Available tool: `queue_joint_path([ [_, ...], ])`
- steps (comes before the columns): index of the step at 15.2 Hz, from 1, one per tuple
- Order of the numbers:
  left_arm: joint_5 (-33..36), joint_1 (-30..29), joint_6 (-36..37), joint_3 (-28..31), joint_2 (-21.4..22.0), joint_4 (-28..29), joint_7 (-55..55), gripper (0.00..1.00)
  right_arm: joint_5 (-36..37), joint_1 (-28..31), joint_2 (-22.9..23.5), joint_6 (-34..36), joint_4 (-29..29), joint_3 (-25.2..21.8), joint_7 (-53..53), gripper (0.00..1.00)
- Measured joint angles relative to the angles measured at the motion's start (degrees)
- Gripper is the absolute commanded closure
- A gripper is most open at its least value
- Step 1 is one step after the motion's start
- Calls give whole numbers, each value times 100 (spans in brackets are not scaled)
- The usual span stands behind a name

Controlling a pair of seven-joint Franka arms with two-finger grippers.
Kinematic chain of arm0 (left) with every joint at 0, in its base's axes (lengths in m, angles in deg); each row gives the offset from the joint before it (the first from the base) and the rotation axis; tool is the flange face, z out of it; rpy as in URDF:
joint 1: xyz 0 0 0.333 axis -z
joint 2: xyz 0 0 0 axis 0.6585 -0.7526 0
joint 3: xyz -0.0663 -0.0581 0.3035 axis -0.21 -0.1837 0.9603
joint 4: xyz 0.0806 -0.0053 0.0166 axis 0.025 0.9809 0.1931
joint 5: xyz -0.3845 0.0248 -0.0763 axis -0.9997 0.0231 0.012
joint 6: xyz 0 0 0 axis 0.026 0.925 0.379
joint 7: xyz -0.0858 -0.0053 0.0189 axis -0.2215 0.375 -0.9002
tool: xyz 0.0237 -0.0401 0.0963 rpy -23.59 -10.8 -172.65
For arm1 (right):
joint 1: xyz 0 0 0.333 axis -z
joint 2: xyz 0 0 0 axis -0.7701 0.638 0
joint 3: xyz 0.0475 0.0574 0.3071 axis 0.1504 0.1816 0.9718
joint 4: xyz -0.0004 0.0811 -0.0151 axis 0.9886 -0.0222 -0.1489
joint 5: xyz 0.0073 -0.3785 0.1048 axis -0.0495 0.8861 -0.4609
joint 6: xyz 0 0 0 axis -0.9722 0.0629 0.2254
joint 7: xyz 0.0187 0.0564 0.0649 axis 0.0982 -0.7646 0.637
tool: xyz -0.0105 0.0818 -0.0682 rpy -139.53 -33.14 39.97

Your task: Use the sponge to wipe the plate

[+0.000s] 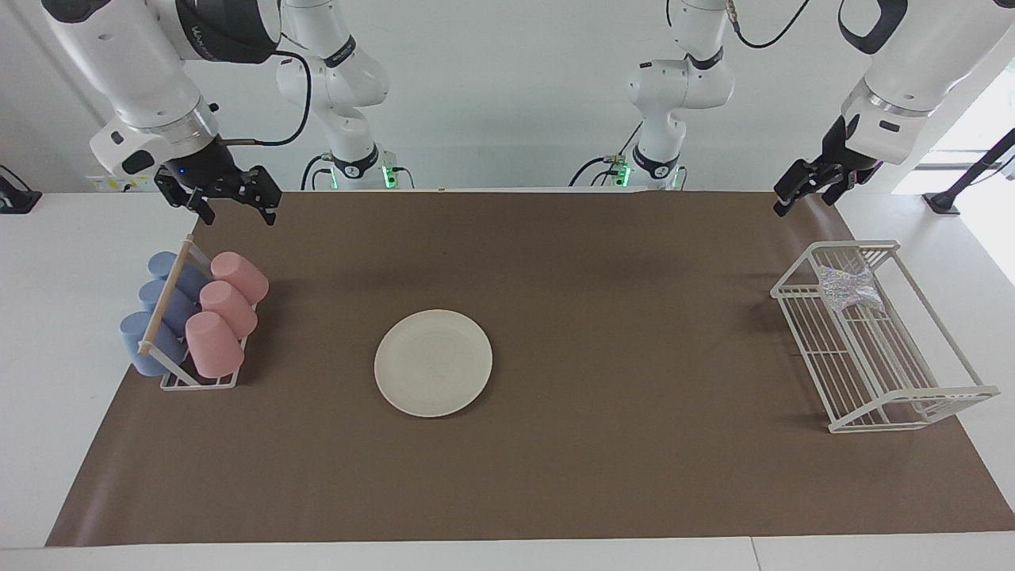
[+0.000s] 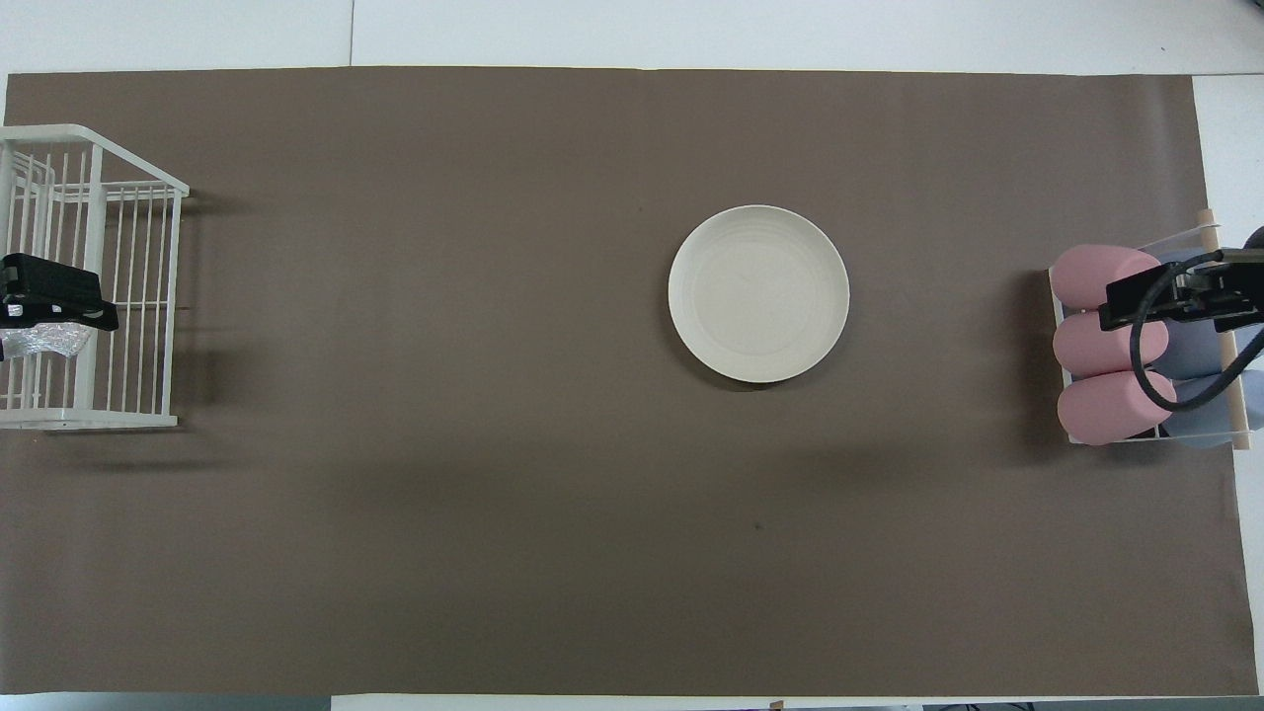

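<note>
The cream-white plate (image 1: 433, 362) (image 2: 758, 293) lies flat on the brown mat near the table's middle, with nothing on it. The silvery, crinkled sponge (image 1: 850, 288) (image 2: 39, 342) rests inside a white wire rack (image 1: 880, 373) (image 2: 138, 296) at the left arm's end of the table. My left gripper (image 1: 802, 205) (image 2: 57, 296) hangs open in the air over that rack, above the sponge and apart from it. My right gripper (image 1: 238, 216) (image 2: 1165, 298) is open and raised over the cup holder at the right arm's end. Neither gripper holds anything.
A small white holder (image 1: 198, 381) (image 2: 1145, 434) with a wooden bar carries three pink cups (image 1: 226, 309) (image 2: 1101, 346) and blue cups (image 1: 155, 317) lying on their sides. The brown mat (image 1: 603, 476) (image 2: 444, 494) covers most of the table.
</note>
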Motion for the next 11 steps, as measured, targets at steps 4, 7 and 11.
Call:
queue_joint_path([
  [4,0,0,-118,10,0,30,-167,0,0,0,0,0,0,0,-2,0],
  [7,0,-43,-149,20,1,65,-214,0,0,0,0,0,0,0,-6,0],
  [11,0,-102,-175,23,1,69,-266,0,0,0,0,0,0,0,-210,0],
])
